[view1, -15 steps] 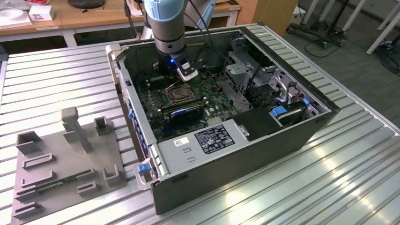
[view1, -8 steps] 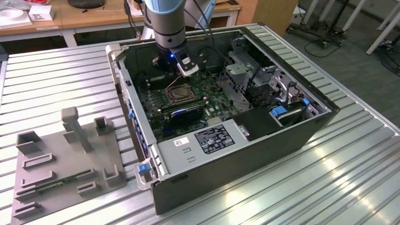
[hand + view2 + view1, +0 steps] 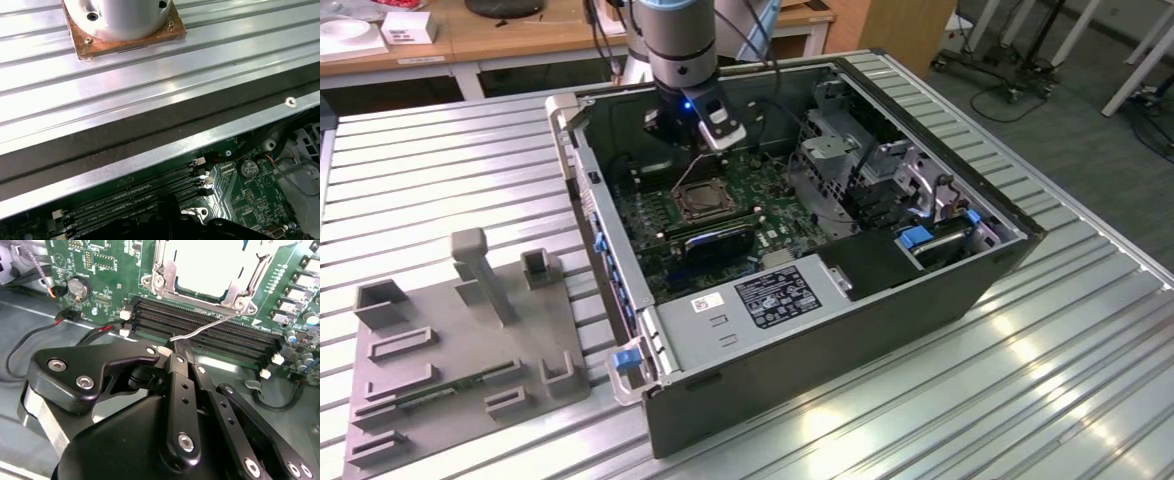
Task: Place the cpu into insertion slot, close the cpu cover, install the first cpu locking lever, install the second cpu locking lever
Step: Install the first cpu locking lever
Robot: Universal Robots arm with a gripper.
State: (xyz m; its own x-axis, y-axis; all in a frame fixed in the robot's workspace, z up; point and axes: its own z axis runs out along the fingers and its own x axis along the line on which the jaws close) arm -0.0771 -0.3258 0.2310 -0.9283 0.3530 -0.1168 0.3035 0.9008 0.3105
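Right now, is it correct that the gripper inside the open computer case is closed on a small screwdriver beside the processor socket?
Not quite: the gripper is closed on the end of a thin silver lever, not a screwdriver, as the second wrist view shows. The rest holds: it is inside the open computer case, beside the processor socket.

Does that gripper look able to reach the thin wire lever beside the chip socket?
Likely yes: the lever has its free end right at the tip of the gripper, with nothing between them.
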